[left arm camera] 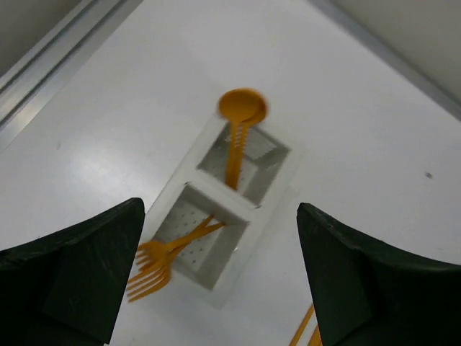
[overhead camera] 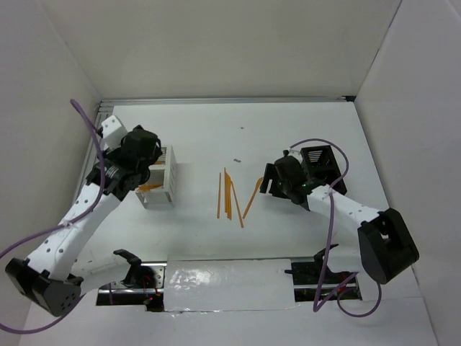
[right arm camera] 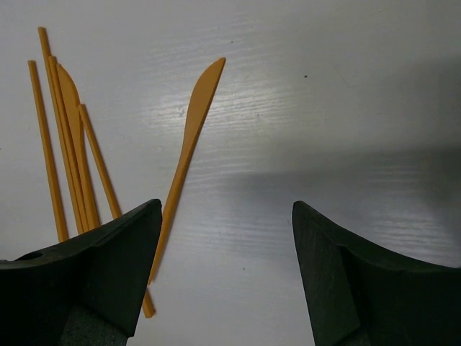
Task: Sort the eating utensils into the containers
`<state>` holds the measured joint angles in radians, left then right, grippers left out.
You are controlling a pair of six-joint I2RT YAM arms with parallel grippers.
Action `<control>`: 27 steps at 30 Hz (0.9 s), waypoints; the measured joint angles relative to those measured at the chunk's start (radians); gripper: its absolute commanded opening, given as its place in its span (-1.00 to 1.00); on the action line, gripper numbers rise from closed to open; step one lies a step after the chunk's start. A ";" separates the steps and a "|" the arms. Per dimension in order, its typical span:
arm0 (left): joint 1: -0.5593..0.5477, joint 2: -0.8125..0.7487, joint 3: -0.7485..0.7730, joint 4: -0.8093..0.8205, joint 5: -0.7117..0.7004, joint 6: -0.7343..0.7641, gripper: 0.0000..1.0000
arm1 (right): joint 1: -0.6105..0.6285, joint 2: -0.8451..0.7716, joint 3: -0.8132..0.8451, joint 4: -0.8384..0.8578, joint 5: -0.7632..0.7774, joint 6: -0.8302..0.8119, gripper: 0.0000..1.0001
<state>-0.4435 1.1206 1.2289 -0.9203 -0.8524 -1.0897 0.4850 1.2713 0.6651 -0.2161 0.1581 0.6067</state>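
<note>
Your left gripper [left arm camera: 220, 210] hangs directly above the white caddy [left arm camera: 248, 241], jaws spread fully and holding nothing. In it, two spoons stand in the far compartment with their bowls over the rim. Forks [left arm camera: 155, 268] lean in the near compartment, tines poking out: one kind per compartment, so keep to that. Well right of the white caddy, a knife [right arm camera: 189, 137] and several sticks [right arm camera: 72, 151] lie flat on the table [right arm camera: 346, 86]. Your right gripper [right arm camera: 227, 209] sits low over them, jaws wide and empty, seemingly lined up to straddle the knife. The black caddy [overhead camera: 320, 160] stands farther right.
</note>
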 measured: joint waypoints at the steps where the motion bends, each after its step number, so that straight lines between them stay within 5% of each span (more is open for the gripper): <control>1: -0.001 -0.034 -0.024 0.134 0.029 0.134 0.99 | 0.009 0.014 0.000 0.003 0.001 0.004 0.54; 5: 0.000 -0.151 -0.076 0.425 0.310 0.475 1.00 | 0.043 0.098 -0.002 0.019 0.003 0.024 0.44; 9: -0.001 -0.140 0.005 0.485 0.575 0.657 0.99 | 0.077 0.147 0.003 0.018 0.021 0.038 0.39; 14: -0.001 -0.015 0.106 0.484 0.784 0.757 1.00 | 0.143 0.220 0.072 0.014 0.071 0.060 0.37; 21: -0.001 0.036 -0.016 0.455 0.923 0.801 0.99 | 0.231 0.325 0.140 0.010 0.152 0.121 0.24; 25: 0.000 0.020 -0.021 0.450 0.943 0.804 1.00 | 0.262 0.386 0.195 -0.003 0.215 0.164 -0.14; 27: 0.000 -0.003 -0.021 0.450 0.946 0.805 0.99 | 0.273 0.418 0.224 -0.013 0.246 0.177 -0.65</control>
<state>-0.4438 1.1175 1.2079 -0.4706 0.0937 -0.2852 0.7582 1.6894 0.8890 -0.2291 0.4046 0.7841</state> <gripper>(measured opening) 0.997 0.386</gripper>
